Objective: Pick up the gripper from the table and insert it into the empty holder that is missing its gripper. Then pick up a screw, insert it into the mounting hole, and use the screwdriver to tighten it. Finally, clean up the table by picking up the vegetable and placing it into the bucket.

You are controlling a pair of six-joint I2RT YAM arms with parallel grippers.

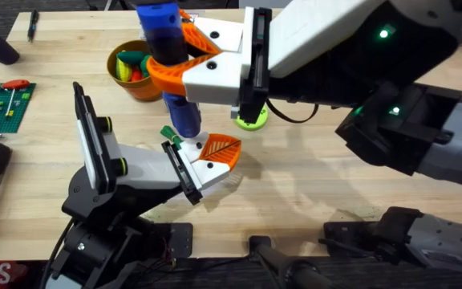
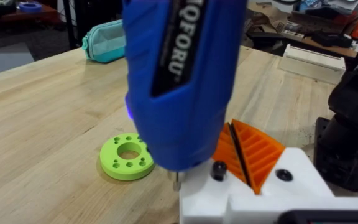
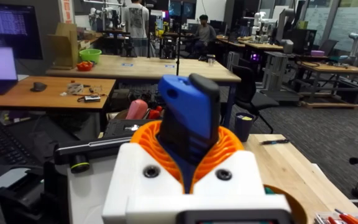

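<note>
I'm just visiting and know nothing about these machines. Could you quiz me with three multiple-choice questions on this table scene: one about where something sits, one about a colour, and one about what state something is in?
1. Where is the tip of the blue screwdriver?
A. Inside the bucket
B. Down at the gripper on the holder
C. Lying flat on the table

2. What colour is the flat disc with holes?
A. Lime green
B. Red
C. Black

3. What is the right gripper doing?
A. Hanging open
B. Shut on the screwdriver
C. Shut on a vegetable

Answers: 1 B, its tip hangs beside the white base of the gripper mounted on the holder. 2 A, the left wrist view shows it lime green. 3 B, its orange fingers clasp the blue body.
</note>
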